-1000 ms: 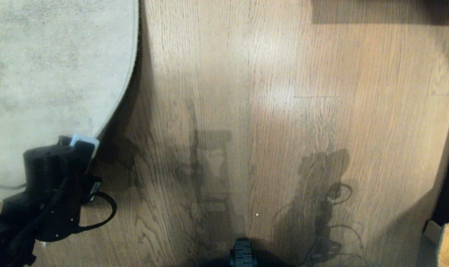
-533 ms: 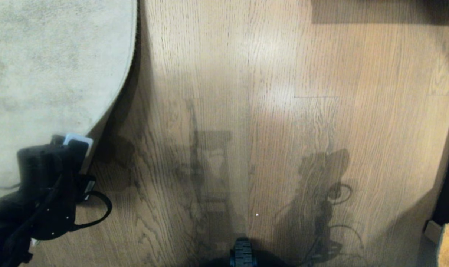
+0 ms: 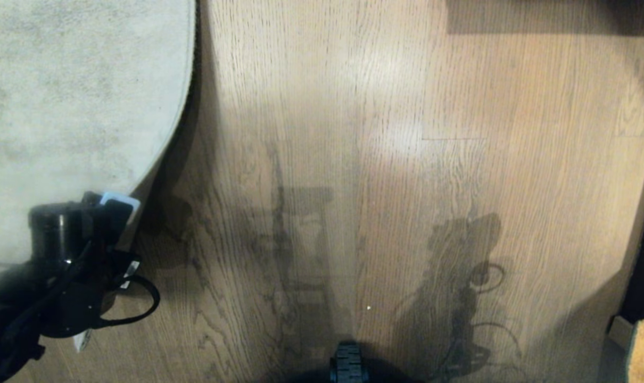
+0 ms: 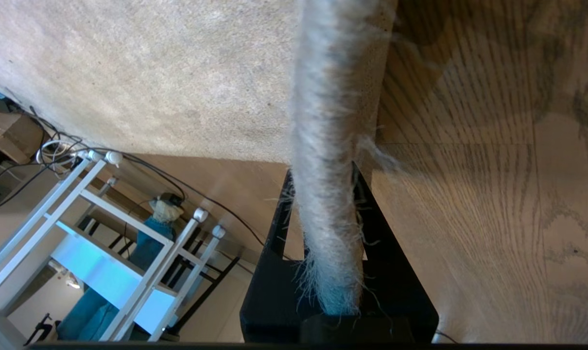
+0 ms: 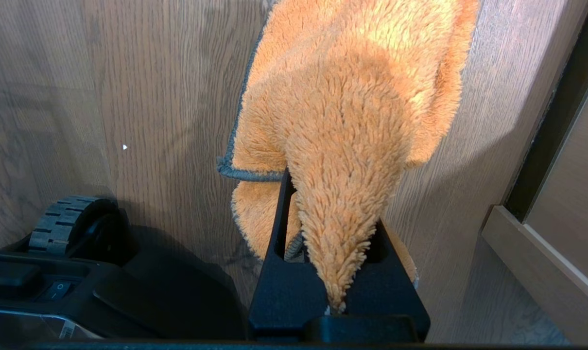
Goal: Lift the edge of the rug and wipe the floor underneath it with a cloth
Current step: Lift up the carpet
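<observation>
Left gripper [image 4: 323, 233] is clamped on the bound border of the mottled grey-beige rug edge [image 4: 330, 121], holding it raised so its pale underside shows. Right gripper [image 5: 335, 243] is clamped on the fluffy orange-yellow cloth [image 5: 352, 107], held off at the right. Between them lies bare, unobstructed light brown wood-grain floor [image 3: 386, 175], giving ample room for wiping.

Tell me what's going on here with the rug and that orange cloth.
The left gripper is shut on the rug edge, holding it up off the floor with the pale underside showing. The right gripper is shut on the cloth, off to the robot's right. No wiping is under way yet.
</observation>
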